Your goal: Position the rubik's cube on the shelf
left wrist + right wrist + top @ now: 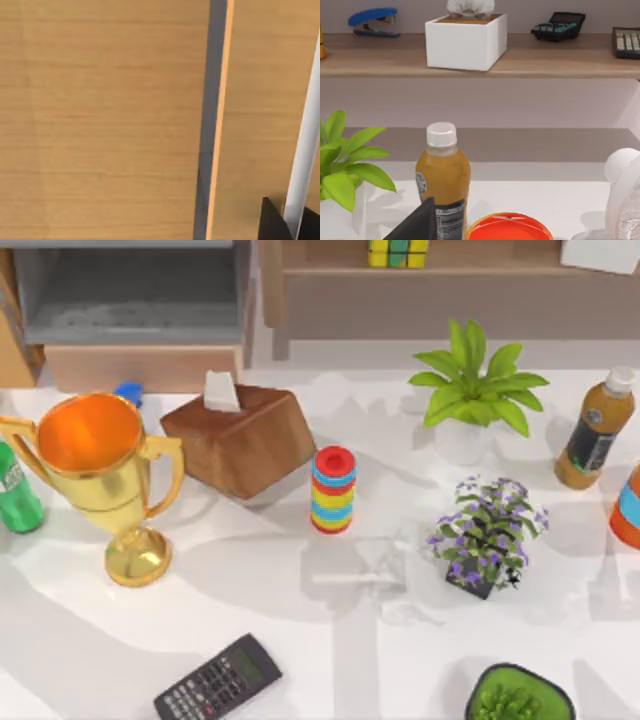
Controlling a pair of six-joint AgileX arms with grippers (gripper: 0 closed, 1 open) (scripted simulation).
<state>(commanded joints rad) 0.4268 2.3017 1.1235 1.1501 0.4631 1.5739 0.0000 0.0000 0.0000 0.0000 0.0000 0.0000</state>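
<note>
- Where the shelf (450, 285) runs along the table's far edge, the cube (398, 252) sits on its board.
- Gripper fingers: cannot tell.

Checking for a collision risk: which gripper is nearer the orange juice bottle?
Right. The right gripper sits just in front of the orange juice bottle. The left gripper is up against a wooden panel, with no bottle by it.

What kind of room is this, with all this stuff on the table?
Probably a pretend office or study, drawn by a computer. A calculator lies on the white table, a blue stapler sits on the wooden shelf with the rubik's cube, and potted plants stand around.
</note>
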